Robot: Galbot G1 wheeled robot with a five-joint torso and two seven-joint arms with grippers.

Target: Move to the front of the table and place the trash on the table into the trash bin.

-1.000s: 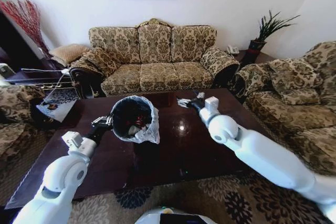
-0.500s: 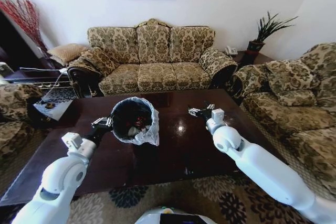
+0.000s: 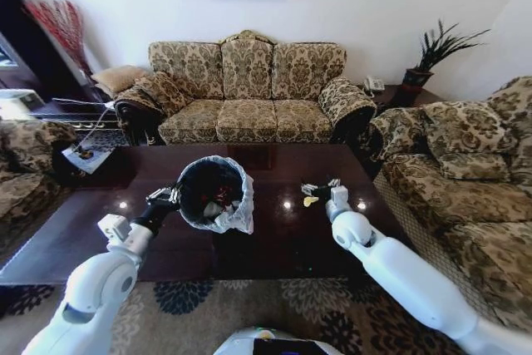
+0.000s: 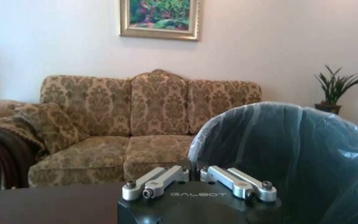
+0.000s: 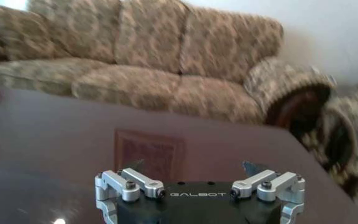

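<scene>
Drawing the right pincer [image 3: 318, 189] back from the far side of the surface [image 3: 266, 243] toward the near right, compared with a second ago, with part of that shift seeming to come from the head camera itself moving, since the whole room is sitting differently in the picture. Carrying nothing in it as far as can be seen: fingers spread wide in the right wrist view, with bare dark wood ahead of them. Hovering just beside a yellow scrap [image 3: 310, 201], apparently lying on the surface, though contact with the fingers cannot be told. Keeping the left pincer [image 3: 164, 199] pressed together on the near-left rim of the bin [image 3: 241, 215], which is resting left of centre as before, with red and white trash [image 3: 218, 197] already lying inside. Judging from this, most of the clearing is done, with the yellow scrap still waiting outside the bin.
</scene>
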